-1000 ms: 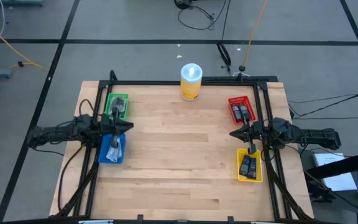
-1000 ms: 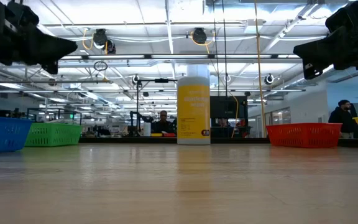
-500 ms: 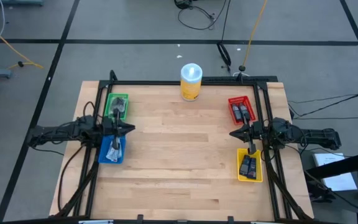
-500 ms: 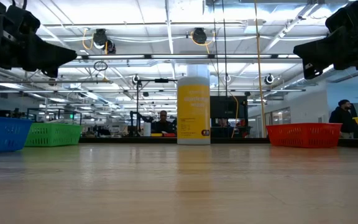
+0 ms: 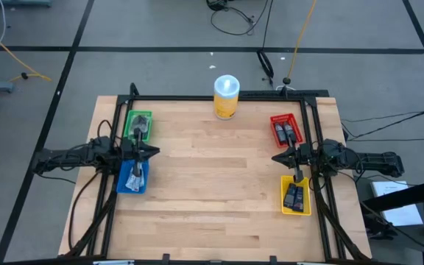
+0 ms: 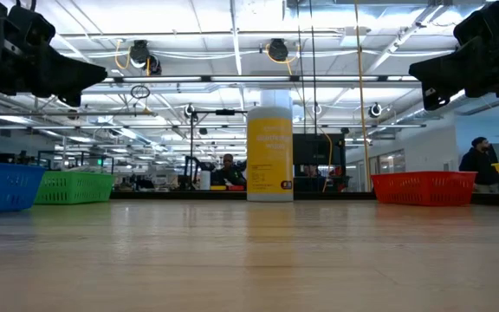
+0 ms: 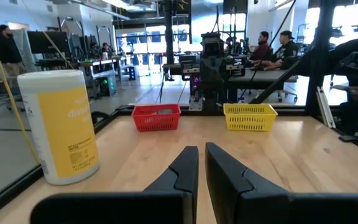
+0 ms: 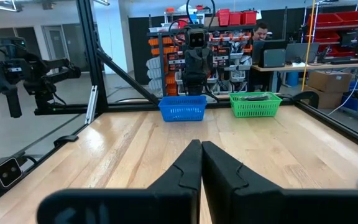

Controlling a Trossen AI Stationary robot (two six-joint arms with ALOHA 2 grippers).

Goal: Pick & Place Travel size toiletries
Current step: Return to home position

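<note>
Dark left end effector (image 5: 153,152), fingers closed, has dipped slightly; right end effector (image 5: 275,157) closed, unmoved.

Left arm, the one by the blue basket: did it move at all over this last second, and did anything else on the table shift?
The left gripper dipped slightly early in that second, then stopped; its fingers are shut and empty. Nothing was picked up or let go. The right gripper, the yellow canister, the blue bin, green bin, red bin and yellow bin stayed put.
</note>
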